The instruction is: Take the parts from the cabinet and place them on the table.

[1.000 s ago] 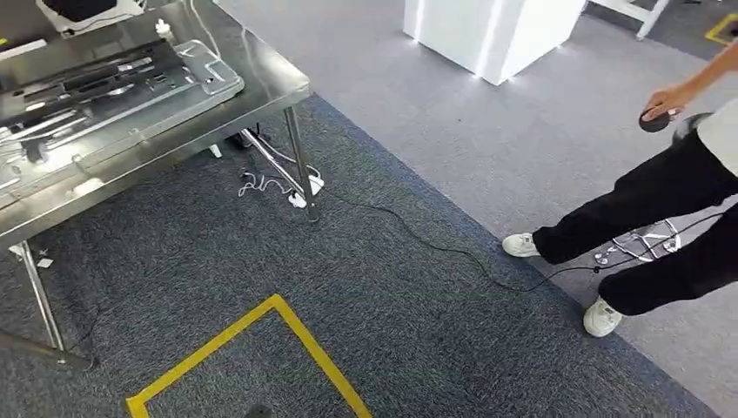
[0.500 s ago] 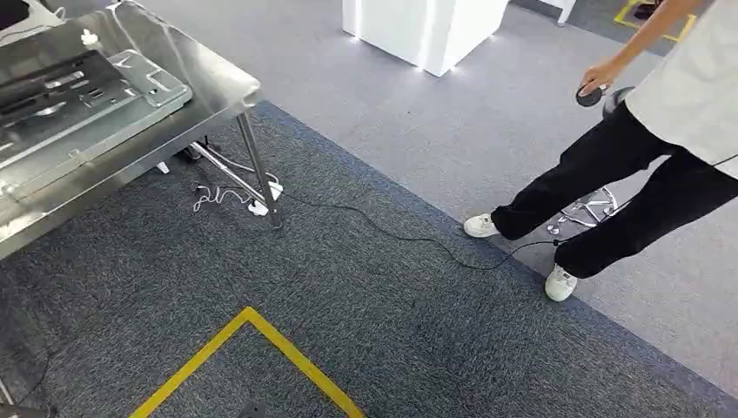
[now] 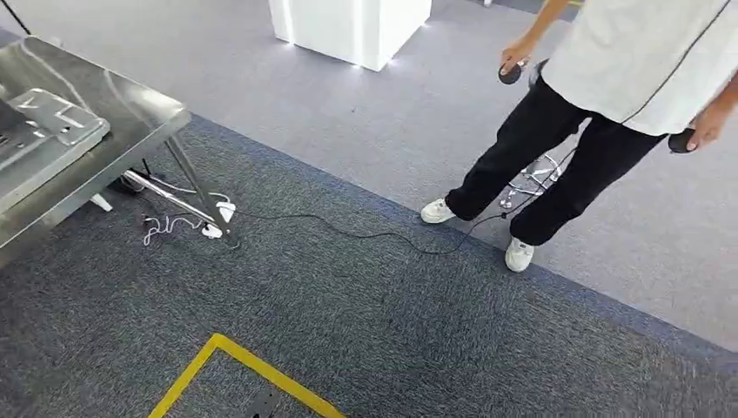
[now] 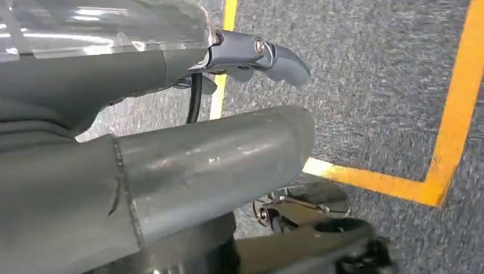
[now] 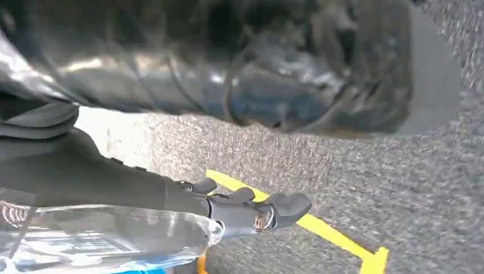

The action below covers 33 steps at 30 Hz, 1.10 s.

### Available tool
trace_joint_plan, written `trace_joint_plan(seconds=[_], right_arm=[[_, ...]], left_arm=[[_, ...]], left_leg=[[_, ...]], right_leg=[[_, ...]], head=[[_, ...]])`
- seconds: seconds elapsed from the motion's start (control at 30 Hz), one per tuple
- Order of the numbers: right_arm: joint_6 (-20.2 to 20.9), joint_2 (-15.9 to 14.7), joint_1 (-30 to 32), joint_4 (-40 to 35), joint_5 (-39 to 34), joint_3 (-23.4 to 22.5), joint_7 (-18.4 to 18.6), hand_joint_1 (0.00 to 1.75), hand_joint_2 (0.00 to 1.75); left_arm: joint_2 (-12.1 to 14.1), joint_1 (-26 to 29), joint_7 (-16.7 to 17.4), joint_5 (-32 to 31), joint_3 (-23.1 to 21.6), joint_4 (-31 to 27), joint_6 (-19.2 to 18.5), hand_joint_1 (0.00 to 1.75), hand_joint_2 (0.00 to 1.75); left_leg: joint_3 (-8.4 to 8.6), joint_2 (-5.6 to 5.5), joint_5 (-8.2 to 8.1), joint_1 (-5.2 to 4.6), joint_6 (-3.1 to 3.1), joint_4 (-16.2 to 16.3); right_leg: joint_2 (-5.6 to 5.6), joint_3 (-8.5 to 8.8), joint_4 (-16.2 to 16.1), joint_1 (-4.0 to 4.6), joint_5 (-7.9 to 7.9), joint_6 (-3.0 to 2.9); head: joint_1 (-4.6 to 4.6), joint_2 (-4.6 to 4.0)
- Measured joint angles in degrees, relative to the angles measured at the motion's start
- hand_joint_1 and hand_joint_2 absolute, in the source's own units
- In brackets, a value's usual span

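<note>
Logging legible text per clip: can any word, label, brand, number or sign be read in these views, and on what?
None can be read.
Steel table and the grey metal tray on it: no print visible.
Person's white shirt: plain.
Yellow floor tape: a bare line.
White glowing block: blank.

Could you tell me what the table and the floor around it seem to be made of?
The table looks like polished sheet metal, probably stainless steel: it mirrors the light. The floor looks like short-pile carpet, speckled dark grey, with a lighter grey stretch beyond.
</note>
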Motion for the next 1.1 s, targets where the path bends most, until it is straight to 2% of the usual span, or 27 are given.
trace_joint_plan(seconds=[0.03,0.07,0.1,0.17,0.23,0.27,0.3,0.33,0.4,0.43,0.47,0.5,0.53,0.57,0.6,0.63,0.67,0.73,0.77,0.8,0.83,0.87,0.93,0.97,1.0,1.07,1.1], right_arm=[[0.02,0.02,0.01,0.00,0.00,0.00,0.09,0.00,0.00],[0.00,0.07,0.00,0.00,0.02,0.00,0.11,0.00,0.00],[0.00,0.07,-0.01,0.00,0.02,0.00,0.11,0.00,0.00],[0.00,0.07,-0.09,0.00,0.07,0.00,0.13,0.00,0.00],[0.00,0.07,0.40,0.02,0.13,0.00,0.17,0.00,0.00],[0.07,0.09,0.42,0.07,0.13,0.00,0.24,0.00,0.00],[0.11,0.15,0.47,0.11,0.17,0.00,0.24,0.00,0.00],[0.13,0.15,0.32,0.11,0.18,0.00,0.24,0.00,0.00],[0.15,0.13,0.02,0.11,0.39,0.00,0.17,0.00,0.00],[0.18,0.13,0.05,0.11,0.39,0.00,0.17,0.00,0.00],[0.20,0.15,0.17,0.11,0.44,0.00,0.17,0.00,0.00],[0.20,0.13,0.34,0.13,0.48,0.00,0.17,0.00,0.00],[0.20,0.13,0.40,0.13,0.52,0.00,0.17,0.00,0.00],[0.20,0.13,0.37,0.13,0.63,0.00,0.17,0.00,0.00],[0.20,0.13,0.25,0.13,0.70,0.00,0.17,0.00,0.00],[0.20,0.11,-0.01,0.13,0.81,0.00,0.17,0.00,0.00],[0.20,0.13,-0.10,0.13,0.94,0.00,0.17,0.00,0.00],[0.20,-0.02,0.15,0.13,1.01,0.00,0.26,0.00,0.00],[0.20,-0.02,0.23,0.13,1.09,0.00,0.30,0.00,0.00],[0.20,0.00,0.35,0.13,1.14,0.00,0.39,0.00,0.00],[0.22,0.00,0.30,0.13,1.14,0.00,0.42,0.00,0.00],[0.31,0.00,0.13,0.13,1.16,0.00,0.44,0.00,0.00],[0.41,0.00,0.03,0.13,1.46,0.00,0.59,0.00,0.00],[0.44,0.00,0.06,0.13,1.64,0.00,0.85,0.00,0.00],[0.46,0.00,0.11,0.13,1.81,0.00,1.07,0.00,0.00],[0.48,0.00,0.23,0.13,1.99,0.00,1.18,0.00,0.00],[0.48,0.02,0.23,0.15,1.99,0.00,1.18,0.00,0.00]], left_arm=[[0.04,-0.09,-0.11,0.00,0.00,0.00,-0.13,0.00,0.00],[0.07,-0.13,-0.15,0.00,0.00,0.00,-0.13,0.00,0.00],[0.07,-0.06,-0.17,0.00,0.02,0.00,-0.19,0.00,0.00],[0.07,-0.34,-0.20,0.00,0.02,0.00,-0.15,0.00,0.00],[0.07,-0.33,-0.15,0.07,0.07,0.00,0.31,0.00,0.00],[-0.04,-0.35,-0.13,0.09,0.09,0.00,0.85,0.00,0.00],[-0.04,-0.39,-0.09,0.09,0.11,0.00,1.16,0.00,0.00],[-0.07,-0.33,0.02,0.11,0.15,0.00,1.53,0.00,0.00],[-0.07,0.06,0.42,0.15,0.39,0.00,2.03,0.00,0.00],[-0.05,0.16,0.46,0.17,0.46,0.00,2.08,0.00,0.00],[-0.07,0.16,0.48,0.17,0.48,0.00,2.10,0.00,0.00],[-0.11,0.13,0.48,0.17,0.50,0.00,2.10,0.00,0.00],[-0.20,0.11,0.50,0.17,0.52,0.00,2.12,0.00,0.00],[-0.22,0.08,0.50,0.17,0.57,0.00,2.12,0.00,0.00],[-0.24,0.07,0.53,0.17,0.61,0.00,2.12,0.00,0.00],[-0.28,0.06,0.53,0.19,0.66,0.00,2.12,0.00,0.00],[-0.28,0.03,0.55,0.26,0.79,0.00,2.14,0.00,0.00],[-0.39,-0.11,0.55,0.28,0.92,0.00,2.14,0.00,0.00],[-0.42,-0.27,0.52,0.31,0.96,-0.02,2.14,0.00,0.00],[-0.42,-0.22,0.50,0.33,0.98,-0.02,2.14,0.00,0.00],[-0.42,-0.25,0.42,0.35,1.03,-0.02,2.12,0.00,0.00],[-0.42,-0.20,0.46,0.42,1.11,0.00,2.05,0.00,0.00],[-0.42,0.08,0.59,0.68,1.33,0.00,1.99,0.00,0.00],[-0.42,0.20,0.74,0.76,1.42,0.00,1.99,0.00,0.00],[-0.37,0.25,0.83,0.79,1.49,0.00,1.99,0.00,0.00],[-0.28,0.13,0.87,0.79,1.53,-0.02,1.99,0.00,0.00],[-0.28,0.11,0.90,0.79,1.55,0.00,1.99,0.00,0.00]], left_leg=[[1.92,-0.39,2.86,0.17,0.02,-4.63],[4.06,-1.66,5.51,0.39,0.05,-9.62],[5.12,-4.79,5.29,0.69,0.05,-12.20],[4.80,-3.94,5.50,0.38,0.18,-12.46],[4.89,-3.11,5.73,0.05,0.86,-12.47],[4.99,-2.32,6.25,0.45,1.59,-13.13],[5.09,-1.67,6.34,0.35,1.82,-13.32],[5.06,-1.09,6.35,0.25,2.07,-13.36],[5.02,0.83,6.20,-0.04,2.28,-13.35],[5.01,1.60,6.11,-0.11,2.37,-13.35],[5.07,2.36,6.02,-0.16,2.36,-13.35],[5.18,2.93,5.89,-0.18,2.35,-13.35],[5.38,3.54,5.73,-0.21,2.26,-13.35],[5.66,4.17,5.55,-0.22,2.09,-13.35],[5.93,4.67,5.36,-0.32,1.87,-13.37],[5.99,5.19,5.05,-0.76,1.41,-13.28],[6.10,5.51,4.99,-0.68,1.18,-13.40],[6.50,6.51,4.89,-0.62,0.82,-13.70],[6.76,7.24,4.61,-0.94,0.26,-13.80],[6.79,5.13,3.86,-0.43,0.02,-12.78],[5.61,2.55,2.07,-0.35,0.01,-10.18],[3.19,0.86,-0.58,-0.22,-0.12,-5.25],[-0.89,0.12,-3.26,-0.18,-0.30,2.56],[-1.87,0.11,-2.90,-0.18,-0.32,3.84],[-1.64,0.10,-1.00,-0.17,-0.31,2.41],[1.98,-0.72,4.89,-0.06,-0.12,-6.68],[3.87,-3.09,6.95,0.21,-0.05,-11.40]], right_leg=[[0.84,0.05,0.30,-0.08,-0.14,0.22],[1.60,0.02,0.67,-0.17,-0.33,0.48],[2.21,-0.41,1.12,-0.21,-0.57,0.76],[3.22,-1.14,1.73,-0.08,-0.59,1.49],[4.22,-1.43,1.23,-0.43,-0.21,2.35],[3.34,-1.50,1.67,-0.50,-0.48,2.51],[-0.17,-2.04,3.07,-0.17,-1.46,2.60],[-1.96,-3.62,6.27,-0.07,-3.52,2.77],[-2.91,-8.47,16.03,-0.13,-7.94,3.05],[-2.99,-9.95,18.93,-0.16,-8.64,3.09],[-3.11,-10.22,19.37,-0.18,-8.00,3.09],[-3.24,-9.10,17.07,-0.17,-6.19,3.00],[-3.56,-6.58,12.41,-0.10,-3.64,2.77],[-4.60,-3.44,6.50,0.05,-1.15,2.42],[-7.86,-1.08,1.89,0.51,-0.43,1.90],[-7.75,-1.04,1.65,1.02,-0.57,1.60],[-7.00,-1.22,1.60,1.04,-0.50,1.15],[-5.98,-1.45,1.56,1.18,-0.53,0.85],[-5.22,-0.71,0.67,0.81,-0.12,0.31],[-4.69,-0.38,0.11,0.52,0.15,0.05],[-4.26,-0.28,-0.07,0.35,0.31,-0.34],[-3.47,-0.42,-0.05,0.33,0.35,-0.48],[-1.96,-0.43,0.00,0.39,0.32,-0.53],[-1.10,-0.40,0.07,0.41,0.31,-0.53],[-0.26,-0.37,0.19,0.40,0.24,-0.50],[1.41,-0.26,0.69,0.27,-0.04,-0.18],[2.10,-0.43,1.15,0.16,-0.29,0.09]], head=[[0.00,0.00],[0.00,0.00],[0.07,0.00],[0.04,0.00],[0.04,0.00],[0.06,0.00],[0.17,0.00],[0.20,0.00],[0.18,0.00],[0.20,0.00],[0.18,0.00],[0.20,0.00],[0.20,0.00],[0.17,0.00],[0.20,0.00],[0.18,0.00],[0.15,0.00],[0.15,0.00],[0.11,0.00],[0.13,0.00],[-0.06,0.00],[-0.04,0.00],[-0.06,0.00],[-0.09,0.00],[-0.07,0.00],[-0.09,0.00],[-0.07,0.00]])
